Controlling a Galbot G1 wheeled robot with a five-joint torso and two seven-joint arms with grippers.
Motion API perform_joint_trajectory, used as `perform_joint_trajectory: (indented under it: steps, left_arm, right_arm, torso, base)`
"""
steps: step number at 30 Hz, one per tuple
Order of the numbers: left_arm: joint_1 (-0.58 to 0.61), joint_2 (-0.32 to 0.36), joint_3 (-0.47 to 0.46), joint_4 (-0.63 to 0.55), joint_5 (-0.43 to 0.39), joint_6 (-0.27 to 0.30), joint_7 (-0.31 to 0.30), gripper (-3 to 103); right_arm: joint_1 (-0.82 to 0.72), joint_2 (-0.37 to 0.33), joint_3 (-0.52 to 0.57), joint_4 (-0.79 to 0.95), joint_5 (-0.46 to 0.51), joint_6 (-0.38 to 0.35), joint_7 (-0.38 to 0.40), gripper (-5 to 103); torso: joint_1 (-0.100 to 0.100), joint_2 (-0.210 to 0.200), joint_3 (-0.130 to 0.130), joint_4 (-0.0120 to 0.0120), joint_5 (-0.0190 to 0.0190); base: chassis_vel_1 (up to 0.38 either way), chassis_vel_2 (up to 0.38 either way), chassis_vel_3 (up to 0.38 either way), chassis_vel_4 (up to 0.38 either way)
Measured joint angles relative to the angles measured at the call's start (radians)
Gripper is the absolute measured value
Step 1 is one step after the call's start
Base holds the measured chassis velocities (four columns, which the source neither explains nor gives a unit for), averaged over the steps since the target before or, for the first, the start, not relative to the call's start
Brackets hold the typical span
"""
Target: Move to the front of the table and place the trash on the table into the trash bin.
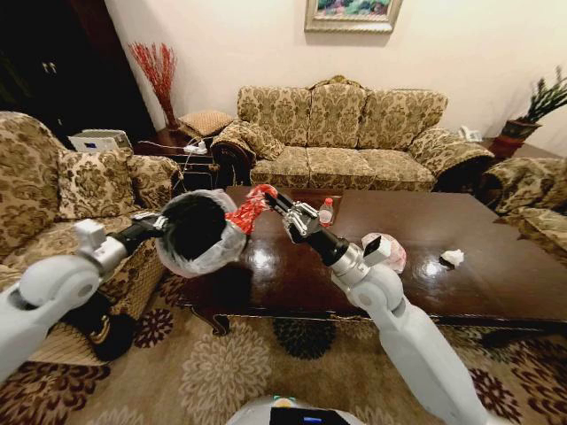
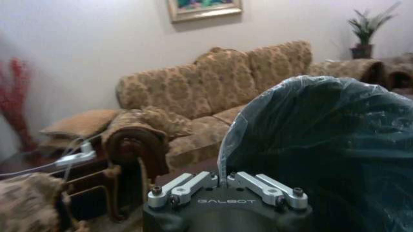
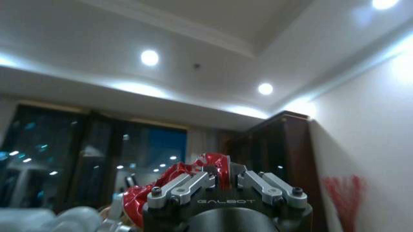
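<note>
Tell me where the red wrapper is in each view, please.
Head view: the red wrapper is pinched in the right gripper, at the rim of the trash bin that the left gripper holds up.
Left wrist view: the wrapper is not in it.
Right wrist view: it sits between the right gripper's fingers.
Shared landmark: the red branches.

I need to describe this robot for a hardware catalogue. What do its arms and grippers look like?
Both arms have glossy white rounded shells ending in black wrist sections. The left gripper and right gripper each have a black round body lettered GALBOT and silver metal finger links with dark bolts. A small black-and-white block sits on the right forearm.
</note>
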Motion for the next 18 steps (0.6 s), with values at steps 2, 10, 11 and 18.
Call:
perform_joint_trajectory:
  steps: [2,10,11,18]
  left_arm:
    - [0.001,0.012,-0.001,-0.011,-0.024,0.01,-0.006,2]
    - [0.021,0.048,-0.011,-0.069,-0.146,0.061,-0.028,2]
    - [0.025,0.064,-0.016,-0.072,-0.167,0.067,-0.028,2]
    - [0.025,0.168,-0.03,-0.079,-0.235,0.123,-0.022,2]
  right_arm:
    - [0.041,0.005,-0.032,-0.022,-0.012,0.008,-0.007,9]
    - [0.166,0.032,-0.146,-0.124,-0.086,0.04,-0.022,9]
    - [0.18,0.034,-0.159,-0.137,-0.096,0.043,-0.024,9]
    - [0.251,0.04,-0.189,-0.208,-0.163,0.063,-0.032,21]
  torso:
    - [0.0,0.0,0.0,0.0002,-0.0004]
    - [0.0,0.0,0.0,0.0007,-0.0008]
    - [0.0,0.0,0.0,0.0006,-0.0008]
    - [0.0,0.0,0.0,0.0005,-0.0004]
  base:
    - [0.0,0.0,0.0,0.0]
    - [0.0,0.0,0.0,0.0]
    - [0.0,0.0,0.0,0.0]
    - [0.0,0.0,0.0,0.0]
